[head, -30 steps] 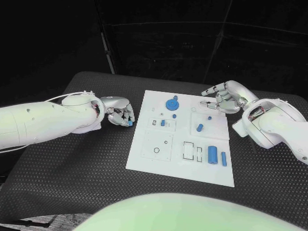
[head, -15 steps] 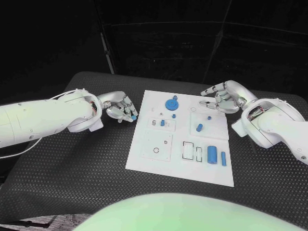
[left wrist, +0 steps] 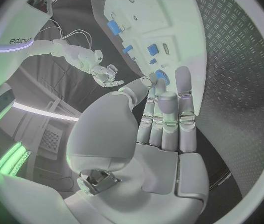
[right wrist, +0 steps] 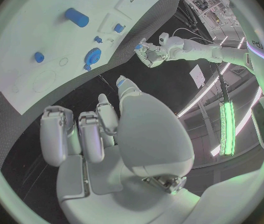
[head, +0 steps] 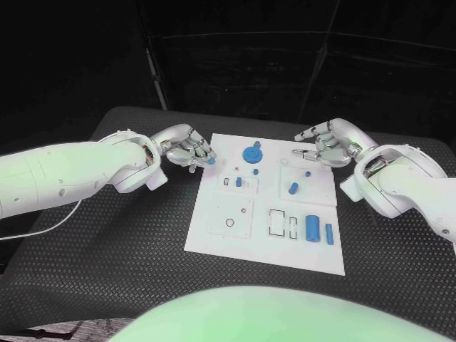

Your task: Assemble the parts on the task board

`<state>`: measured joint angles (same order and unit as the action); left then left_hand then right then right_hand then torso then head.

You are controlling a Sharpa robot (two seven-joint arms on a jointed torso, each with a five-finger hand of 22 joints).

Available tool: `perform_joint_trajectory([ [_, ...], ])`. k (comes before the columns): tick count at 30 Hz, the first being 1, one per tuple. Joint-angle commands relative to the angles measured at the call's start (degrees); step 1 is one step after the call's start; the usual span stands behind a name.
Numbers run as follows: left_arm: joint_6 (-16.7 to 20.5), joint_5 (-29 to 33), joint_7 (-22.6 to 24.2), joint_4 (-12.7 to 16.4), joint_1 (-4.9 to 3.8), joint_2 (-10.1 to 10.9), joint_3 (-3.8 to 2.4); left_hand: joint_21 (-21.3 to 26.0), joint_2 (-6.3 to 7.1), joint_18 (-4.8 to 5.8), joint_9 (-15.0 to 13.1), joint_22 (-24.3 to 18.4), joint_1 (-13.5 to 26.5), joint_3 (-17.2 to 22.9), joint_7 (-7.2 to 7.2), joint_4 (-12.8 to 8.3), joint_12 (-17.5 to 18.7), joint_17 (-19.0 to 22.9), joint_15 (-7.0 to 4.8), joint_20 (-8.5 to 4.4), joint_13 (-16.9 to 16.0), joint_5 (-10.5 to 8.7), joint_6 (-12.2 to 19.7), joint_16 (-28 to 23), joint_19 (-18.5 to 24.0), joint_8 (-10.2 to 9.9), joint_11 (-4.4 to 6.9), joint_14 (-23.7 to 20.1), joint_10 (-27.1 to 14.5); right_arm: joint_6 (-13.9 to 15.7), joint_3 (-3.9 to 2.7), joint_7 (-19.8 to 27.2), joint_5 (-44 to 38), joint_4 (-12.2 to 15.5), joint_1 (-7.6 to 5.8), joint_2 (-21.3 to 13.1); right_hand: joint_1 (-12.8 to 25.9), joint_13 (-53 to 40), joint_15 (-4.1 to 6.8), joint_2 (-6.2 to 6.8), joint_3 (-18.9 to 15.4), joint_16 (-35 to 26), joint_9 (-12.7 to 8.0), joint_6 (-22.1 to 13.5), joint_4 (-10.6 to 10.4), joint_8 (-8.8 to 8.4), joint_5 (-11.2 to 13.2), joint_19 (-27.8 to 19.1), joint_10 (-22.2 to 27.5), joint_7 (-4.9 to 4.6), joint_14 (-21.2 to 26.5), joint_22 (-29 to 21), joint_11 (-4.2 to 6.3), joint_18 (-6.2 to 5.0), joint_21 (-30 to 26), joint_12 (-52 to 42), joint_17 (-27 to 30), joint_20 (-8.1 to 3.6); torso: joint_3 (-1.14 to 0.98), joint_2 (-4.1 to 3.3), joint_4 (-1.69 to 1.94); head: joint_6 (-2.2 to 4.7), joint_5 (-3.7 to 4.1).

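Left hand (head: 187, 151) sits at the task board's (head: 216, 239) upper-left edge, left of centre in the head view. Fingers (left wrist: 169, 107) lie close together, extended forward. A small blue part (head: 209, 161) shows at the fingertips in the head view, and the right wrist view also shows blue at that hand; probably pinched there, but the left wrist view hides the contact, so hold not confirmed.

Right hand (head: 329, 144) hovers at the board's upper-right edge, fingers loosely curled and apart, holding nothing. A blue patch at its thumb tip is too small to name.

Risks: if the small part really is held at the very fingertips, a shallow pinch could let it slip or rotate before it reaches a slot. A tilted part would jam at the slot rim. The hand sits low at the board edge, so it could nudge the board and shift the loose pieces.

Outward from the left fingers: the round blue knob (head: 254, 154) is just beside them, toward upper centre of the board. A small blue peg (head: 239, 182) stands in a slot below it. A short blue cylinder (head: 293, 189) lies right of centre. The large blue cylinder (head: 313, 227) and slim blue bar (head: 330, 233) lie at lower right, well apart from both hands.
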<state>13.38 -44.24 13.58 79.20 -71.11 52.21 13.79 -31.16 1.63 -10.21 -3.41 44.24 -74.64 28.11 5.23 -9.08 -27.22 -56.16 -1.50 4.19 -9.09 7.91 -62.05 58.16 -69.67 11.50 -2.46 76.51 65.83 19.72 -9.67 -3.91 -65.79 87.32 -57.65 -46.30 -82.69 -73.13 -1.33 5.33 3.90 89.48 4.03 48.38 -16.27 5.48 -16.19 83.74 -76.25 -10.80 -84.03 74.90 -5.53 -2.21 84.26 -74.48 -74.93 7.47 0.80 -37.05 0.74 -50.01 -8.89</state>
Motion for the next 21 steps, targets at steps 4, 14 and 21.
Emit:
perform_joint_trajectory([
  [4, 2.1, 3.4, 1.9, -2.5, -0.07, -2.2, -0.04, -1.0, -0.18, -0.23, -1.3, 0.8, 0.2, 4.8, 1.82, 3.7, 0.6, -6.3, 0.06, 0.22, -0.3, 0.05, -1.8, 6.6, -1.2, -0.2, -0.33, 3.5, -0.1, -0.2, -0.02, 0.4, 0.1, 0.2, -0.08, 0.0, 0.2, -0.1, 0.06, -0.22, -0.3, -0.2, 0.0, -0.2, 0.0, 0.26, -0.3, 0.0, 0.1, 0.03, -5.6, 1.8, -0.17, -0.53, -0.2, -0.2, -13.8, -0.23, -0.04, 0.05, 0.02, 0.01, 0.53],
  [14, -1.9, 1.7, -1.5, -5.8, -0.08, -5.9, -0.06, -12.6, 0.13, 1.32, -1.9, 10.1, 1.0, 6.1, 1.68, 4.0, 1.0, -17.3, -0.1, 0.09, -1.3, -0.02, -1.9, 18.6, -5.3, -0.7, -0.2, 8.1, -0.2, -0.3, -0.02, 0.4, 0.1, 0.1, -0.09, 0.3, 0.3, -0.1, 0.06, -0.23, -0.4, -0.3, 0.0, -0.2, 0.0, 0.31, -0.3, 0.0, 0.1, 0.03, -5.5, 1.7, -0.17, -0.54, -0.2, -0.2, -13.7, -0.23, -0.01, 0.06, 0.02, 0.18, 0.91],
  [21, -5.2, -0.4, -4.3, -7.1, -0.09, -7.5, -0.07, -15.8, 0.09, 1.81, -2.0, 12.6, 1.1, 6.2, 1.63, 4.1, 1.2, -17.3, -0.17, 0.03, -1.4, -0.03, -1.7, 19.1, -6.3, -0.9, -0.18, 8.4, -0.3, -0.4, -0.02, 0.4, 0.1, 0.0, -0.09, 0.4, 0.3, -0.1, 0.06, -0.23, -0.4, -0.3, 0.0, -0.2, 0.0, 0.31, -0.3, 0.0, 0.1, 0.03, -5.5, 1.7, -0.17, -0.54, -0.2, -0.2, -13.7, -0.23, -0.01, 0.09, 0.07, 0.21, 1.1],
])
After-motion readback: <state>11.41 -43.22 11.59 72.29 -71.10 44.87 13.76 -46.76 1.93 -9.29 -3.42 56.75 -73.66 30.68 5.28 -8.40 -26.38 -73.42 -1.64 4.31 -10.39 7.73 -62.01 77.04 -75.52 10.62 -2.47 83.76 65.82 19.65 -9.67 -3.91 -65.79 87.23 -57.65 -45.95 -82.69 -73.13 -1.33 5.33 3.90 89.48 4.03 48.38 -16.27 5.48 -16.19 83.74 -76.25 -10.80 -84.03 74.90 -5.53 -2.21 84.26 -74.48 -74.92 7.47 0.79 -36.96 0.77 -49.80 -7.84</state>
